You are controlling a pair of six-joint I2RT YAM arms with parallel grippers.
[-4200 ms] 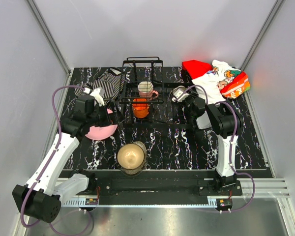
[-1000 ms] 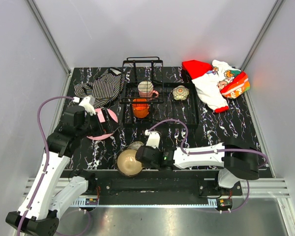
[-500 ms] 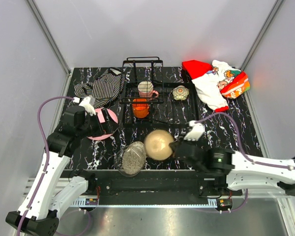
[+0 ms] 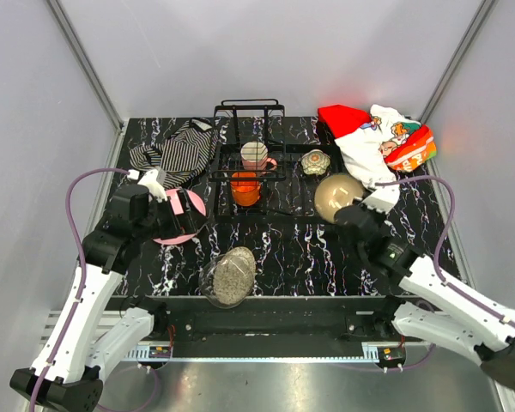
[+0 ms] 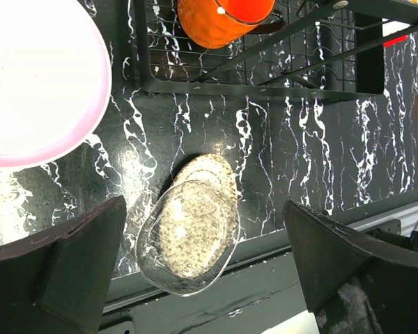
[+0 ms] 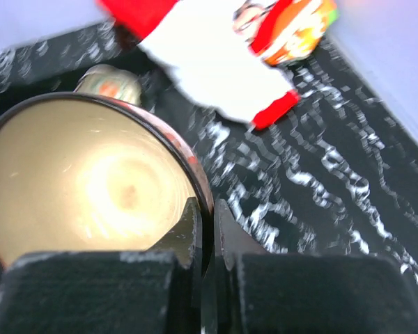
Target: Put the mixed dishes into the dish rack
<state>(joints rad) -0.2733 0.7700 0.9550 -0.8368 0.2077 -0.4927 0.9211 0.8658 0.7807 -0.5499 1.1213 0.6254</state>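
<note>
The right end effector [image 6: 206, 226] is clamped on the rim of the brownish ceramic bowl [image 4: 336, 196]. It holds the bowl by the right end of the black wire dish rack [image 4: 250, 102], near the small floral patterned cup [image 4: 315, 161] and the red-white printed cloth [image 4: 369, 142]. The left end effector [image 4: 175, 209] gapes wide above the pink round plate [image 5: 35, 76]. The small orange cup [image 4: 245, 187] and cream-pink mug [image 4: 255, 155] stand in the rack.

The brownish bowl [image 6: 90, 188] looks glossy and glazed; the dish rack [image 5: 265, 90] is thin black wire.

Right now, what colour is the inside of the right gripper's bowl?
The bowl is creamy tan inside, brown rim; clearest in right wrist view.
</note>
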